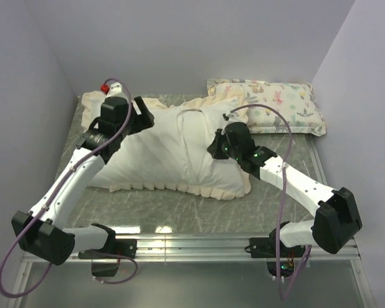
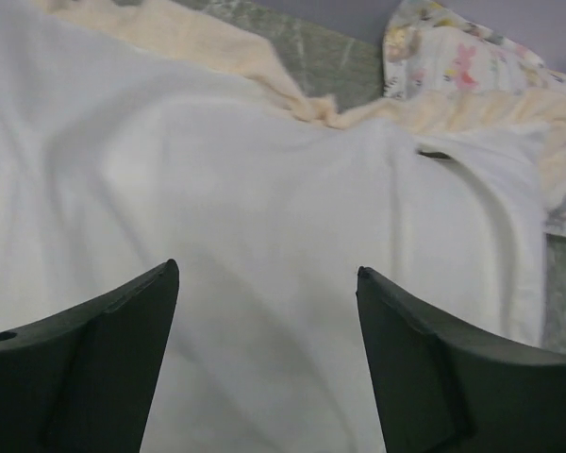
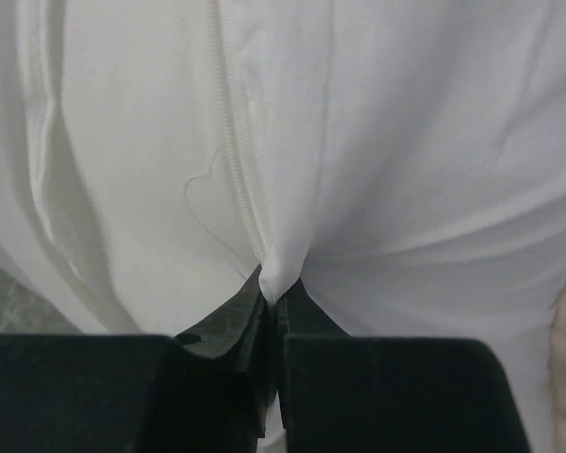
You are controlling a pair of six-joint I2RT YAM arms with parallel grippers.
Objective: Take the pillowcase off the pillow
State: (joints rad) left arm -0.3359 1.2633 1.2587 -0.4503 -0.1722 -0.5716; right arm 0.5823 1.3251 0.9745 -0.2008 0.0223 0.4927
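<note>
The pillowcase (image 1: pixel 160 154) lies across the table's middle with its white side up and its cream frill (image 1: pixel 199 189) around the edge; no dark grey shows. A zipper line (image 3: pixel 231 142) runs down it. The pillow is inside or under this white cloth and I cannot tell it apart. My right gripper (image 1: pixel 215 144) is shut on a pinch of the white cloth at the lower end of the zipper (image 3: pixel 275 288). My left gripper (image 1: pixel 144 114) hovers open over the pillowcase's far left part, with white cloth (image 2: pixel 264 189) between its fingers and nothing held (image 2: pixel 264 269).
A pastel animal-print pillow (image 1: pixel 276 102) lies at the back right, partly under the frill; it also shows in the left wrist view (image 2: pixel 453 57). A small red fitting (image 1: pixel 105 85) sits on my left gripper. Walls close in on three sides. A metal rail (image 1: pixel 192 244) runs along the front.
</note>
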